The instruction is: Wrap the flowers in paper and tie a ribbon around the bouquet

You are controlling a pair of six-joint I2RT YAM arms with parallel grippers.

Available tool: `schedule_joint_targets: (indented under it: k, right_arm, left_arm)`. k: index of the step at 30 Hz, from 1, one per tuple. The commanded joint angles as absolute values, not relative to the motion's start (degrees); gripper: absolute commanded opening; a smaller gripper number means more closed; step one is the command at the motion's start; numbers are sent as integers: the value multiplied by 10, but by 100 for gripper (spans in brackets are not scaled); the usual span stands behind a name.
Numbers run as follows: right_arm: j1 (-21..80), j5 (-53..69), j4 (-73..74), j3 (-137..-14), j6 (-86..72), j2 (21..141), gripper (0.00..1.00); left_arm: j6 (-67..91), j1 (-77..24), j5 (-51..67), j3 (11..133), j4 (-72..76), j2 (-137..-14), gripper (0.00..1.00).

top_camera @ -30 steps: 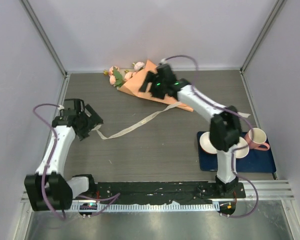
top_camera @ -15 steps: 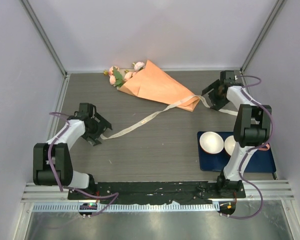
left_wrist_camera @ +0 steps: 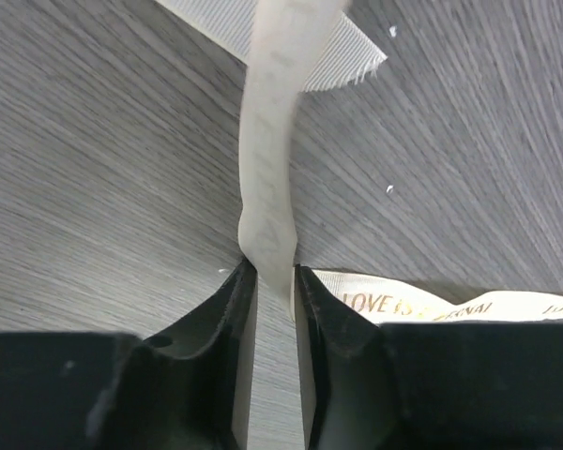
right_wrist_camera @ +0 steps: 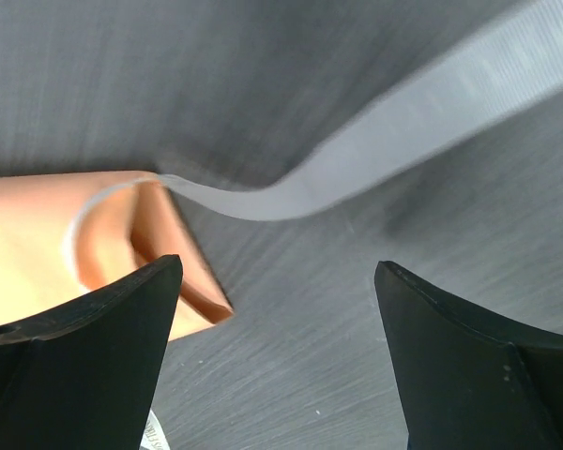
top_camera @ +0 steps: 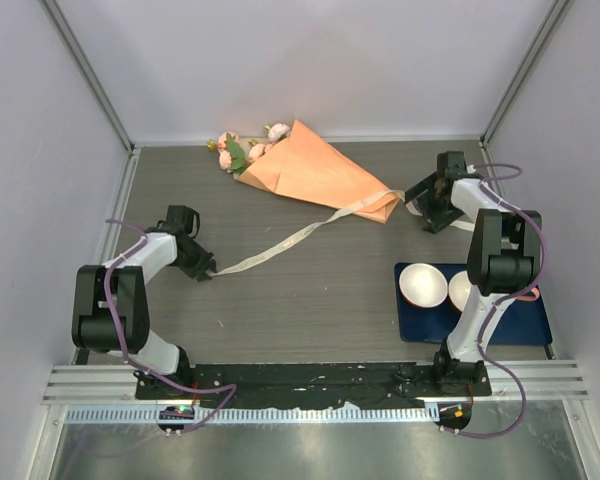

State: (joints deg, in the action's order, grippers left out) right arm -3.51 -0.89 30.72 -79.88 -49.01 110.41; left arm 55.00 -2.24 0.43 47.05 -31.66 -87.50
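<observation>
The bouquet lies at the back of the table, an orange paper [top_camera: 320, 175] cone with the pink flowers [top_camera: 242, 150] at its wide end. A cream ribbon [top_camera: 280, 245] runs over the cone's narrow tip out to the left and also trails right. My left gripper [top_camera: 208, 270] is at the ribbon's left end. In the left wrist view the ribbon [left_wrist_camera: 267, 187] stands pinched between the nearly closed tips of the left gripper [left_wrist_camera: 275, 272]. My right gripper [top_camera: 418, 203] sits just right of the cone's tip. The right gripper [right_wrist_camera: 277, 272] is open and empty, with the paper [right_wrist_camera: 38, 234] and the ribbon [right_wrist_camera: 375, 159] ahead of it.
A dark blue mat [top_camera: 510, 325] at the right front carries two pale bowls [top_camera: 423, 285], partly behind the right arm. Grey walls and metal posts close in the table on the left, back and right.
The right arm has swung off the bouquet to the right of the cone's tip. The left gripper has slid onto the ribbon's left end and closed on it.
</observation>
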Motion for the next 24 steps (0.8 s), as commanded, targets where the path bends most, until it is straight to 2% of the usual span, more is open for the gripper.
schedule_joint_targets:
  k: [1, 5, 11, 18, 20, 21, 22, 24]
  right_arm:
    - [-40, -19, 271, -746, -620, 1052, 91]
    - [-43, -39, 250, -726, -698, 1051, 90]
    - [-53, -53, 221, -717, -726, 1053, 91]
    - [-65, -28, 200, -712, -788, 1102, 91]
    - [-66, -31, 200, -720, -801, 1120, 75]
    - [-65, -34, 201, -722, -801, 1124, 63]
    - [-66, -39, 211, -729, -794, 1128, 37]
    - [-66, -58, 224, -736, -774, 1128, 19]
  left_arm:
    - [534, -23, -28, 492, -312, -889, 22]
    - [527, -22, -38, 492, -311, -875, 15]
    - [513, -22, -46, 483, -313, -849, 8]
    - [502, -22, -45, 477, -308, -836, 5]
    - [497, -21, -54, 476, -307, -831, 0]
    - [495, -20, -58, 477, -307, -830, 0]
    - [493, -15, -59, 478, -311, -830, 0]
    - [490, -6, -64, 482, -317, -829, 0]
